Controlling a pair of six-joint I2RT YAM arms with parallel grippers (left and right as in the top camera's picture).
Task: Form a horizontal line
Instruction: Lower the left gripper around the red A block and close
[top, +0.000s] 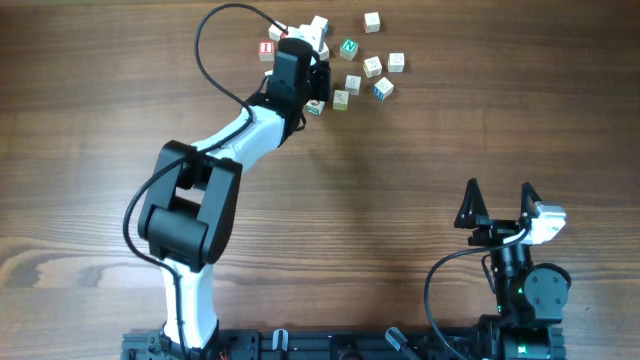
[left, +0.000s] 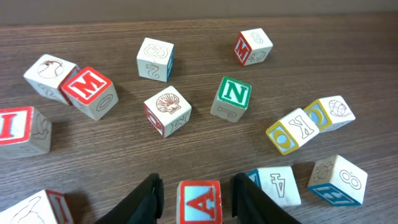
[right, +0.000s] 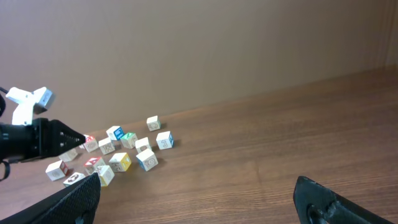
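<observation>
Horizontal line (left: 273, 185): red-A cube (left: 199, 202), two pale blue-marked cubes (left: 339, 180), ragged row, frame bottom | left claw (left: 196, 183) spread astride A | right claw (top: 499, 190) spread.

A cube (left: 199, 202) shows red; N cube (left: 233, 96) green.

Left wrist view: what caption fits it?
Open jaws of the left gripper flank a red-lettered A wooden cube among scattered wooden letter cubes.

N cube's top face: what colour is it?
Green, with a white letter, on the N cube; clearest in the left wrist view.
</observation>
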